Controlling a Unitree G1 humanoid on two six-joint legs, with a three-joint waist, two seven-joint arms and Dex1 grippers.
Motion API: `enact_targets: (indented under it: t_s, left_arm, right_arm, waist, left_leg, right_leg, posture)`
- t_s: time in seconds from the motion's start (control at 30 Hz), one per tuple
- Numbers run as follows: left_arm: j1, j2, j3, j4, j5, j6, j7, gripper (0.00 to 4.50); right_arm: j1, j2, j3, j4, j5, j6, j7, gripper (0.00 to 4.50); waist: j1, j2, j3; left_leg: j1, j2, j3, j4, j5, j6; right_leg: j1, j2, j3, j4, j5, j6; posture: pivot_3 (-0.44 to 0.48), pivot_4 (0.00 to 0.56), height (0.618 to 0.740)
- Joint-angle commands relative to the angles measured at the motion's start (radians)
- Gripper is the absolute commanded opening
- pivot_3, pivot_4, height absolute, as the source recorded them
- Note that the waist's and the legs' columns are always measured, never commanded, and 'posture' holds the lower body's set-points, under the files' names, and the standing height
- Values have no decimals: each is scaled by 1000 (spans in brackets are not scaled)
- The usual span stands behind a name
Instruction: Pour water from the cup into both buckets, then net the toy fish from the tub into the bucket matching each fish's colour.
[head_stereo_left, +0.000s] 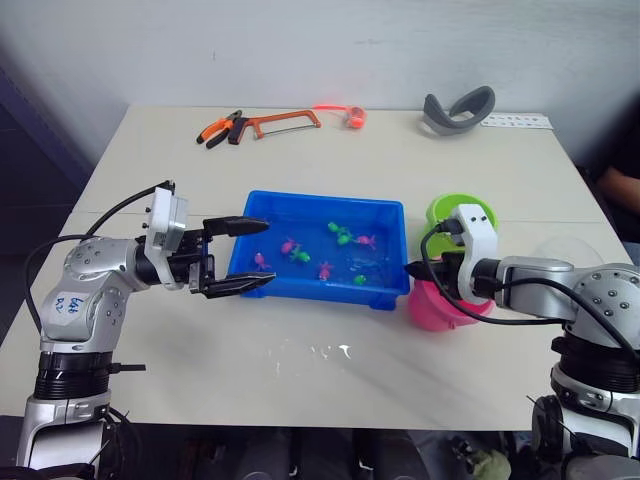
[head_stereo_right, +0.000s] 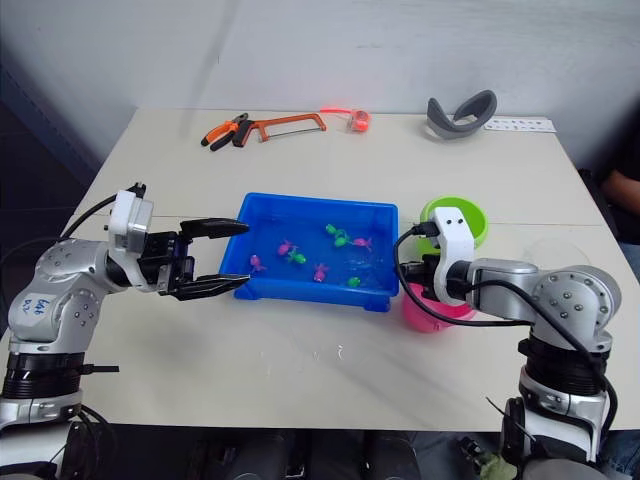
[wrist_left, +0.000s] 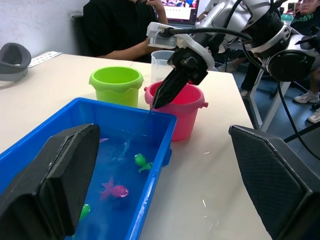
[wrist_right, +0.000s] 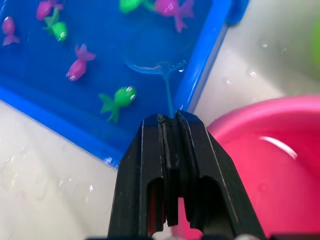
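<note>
White tabletop (head_stereo_left: 300, 380) against a pale wall; shallow bright blue plastic tub (head_stereo_left: 320, 290) sits mid-table w/ tiny green and pink toy fish (head_stereo_left: 300, 250) in water.

L arm reaches in horizontally from the left, left gripper (head_stereo_left: 255, 256) spread wide, empty, tips just at the tub's left wall. R arm bent inward, right gripper (wrist_left: 159, 100) clenched on the thin handle of the blue-rimmed net (wrist_right: 155, 65), whose hoop dips into the tub's near-right corner. Bright pink round pail (wrist_left: 182, 102) just under that wrist, lime green pail (wrist_left: 116, 82) beside it, clear plastic cup (wrist_left: 161, 61) to the right of both.
</note>
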Motion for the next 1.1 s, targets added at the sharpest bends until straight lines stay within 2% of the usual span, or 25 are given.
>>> enact_targets:
  t_s: [0.03,0.3,0.5,0.8,0.93,1.1]
  left_arm:
    - [-17,10,3,-4,-2,-14,3,4486]
    - [-21,11,2,1,-2,-15,7,4486]
    - [-20,12,4,3,-1,-17,8,4486]
    - [-21,14,8,10,-1,-22,10,4486]
    - [-30,12,7,18,-5,-26,7,4486]
    - [-59,3,2,33,-25,-16,-6,4486]
  right_arm:
    - [-8,-10,32,-60,-68,-58,36,0]
    - [9,-9,79,-94,-170,-161,132,0]
    - [22,-18,60,-132,-183,-170,188,0]
    - [85,-129,16,-222,-167,-220,340,0]
    - [123,-172,-33,-262,-145,-272,419,0]
    - [209,-227,-166,-321,-84,-360,537,0]
  waist:
    - [-1,0,0]
    - [-4,0,0]
    - [-4,0,0]
    - [-4,0,0]
    - [-4,0,0]
    - [8,0,0]
  left_leg:
    - [0,0,0,0,0,0]
    - [0,0,0,0,0,0]
    - [0,0,0,-1,0,0]
    - [0,0,0,-1,0,0]
    - [0,0,0,-1,0,0]
    - [0,0,0,-1,0,0]
  right_leg:
    - [0,0,0,0,0,0]
    - [0,0,0,0,0,0]
    - [0,0,0,0,0,0]
    - [0,-1,0,-1,0,0]
    - [0,-1,0,-1,0,0]
    - [0,-1,-1,-2,0,0]
  posture:
    - [0,150,740]
    - [0,150,740]
    - [0,150,740]
    - [0,150,740]
    - [0,150,740]
    - [0,150,740]
